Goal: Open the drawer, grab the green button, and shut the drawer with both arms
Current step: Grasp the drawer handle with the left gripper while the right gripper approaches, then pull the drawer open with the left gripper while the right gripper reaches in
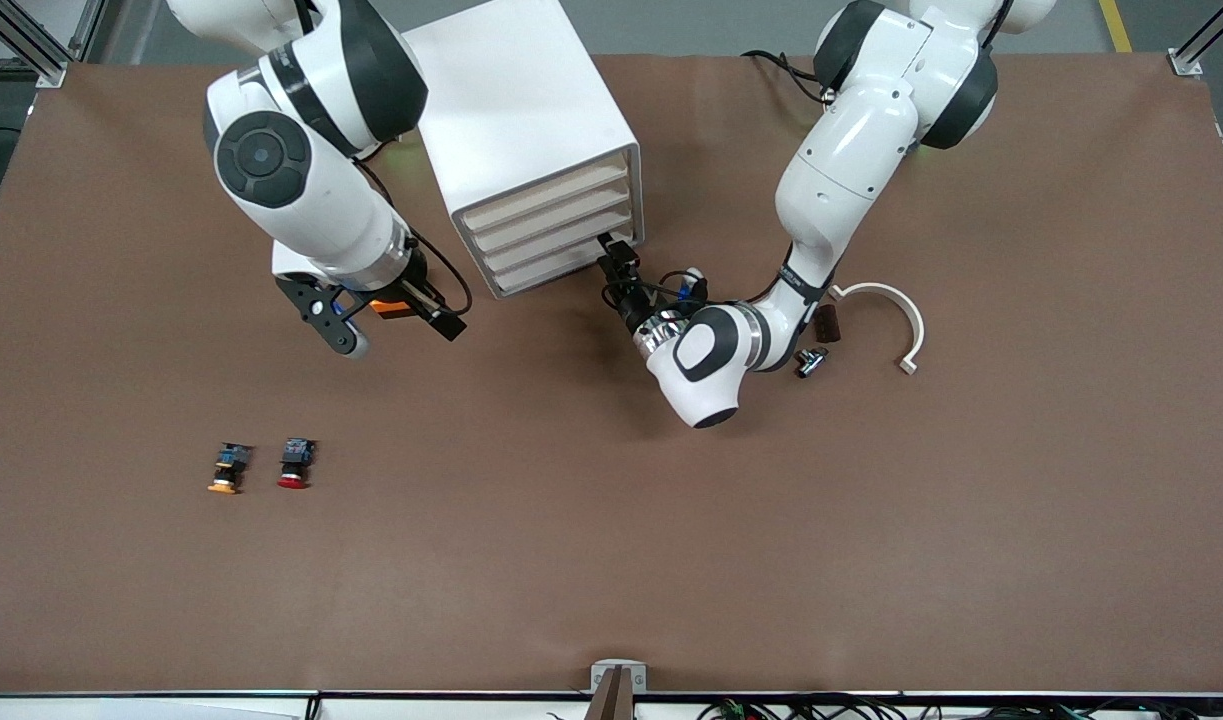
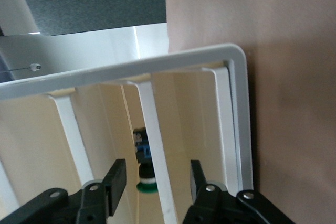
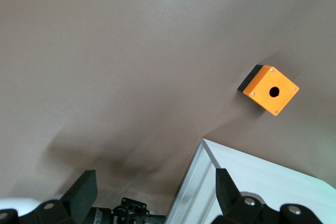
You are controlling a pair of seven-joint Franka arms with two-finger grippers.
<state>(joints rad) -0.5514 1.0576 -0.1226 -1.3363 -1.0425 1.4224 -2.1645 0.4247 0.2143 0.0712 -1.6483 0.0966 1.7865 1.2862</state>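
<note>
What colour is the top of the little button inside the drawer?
Green: the small push button's round cap is green, on a black-and-blue body. The left wrist view shows it best.

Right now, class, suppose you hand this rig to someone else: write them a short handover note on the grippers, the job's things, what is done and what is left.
Left gripper: open, at the front of the cabinet, at the second-lowest drawer.
Right gripper: open, holding nothing, waiting over the table beside the cabinet, near an orange box.
Green button: inside the cabinet, seen past the left gripper.
Done: nothing visible; all four drawers look shut in the front view.
Left: open the drawer, take the button, close the drawer.
</note>
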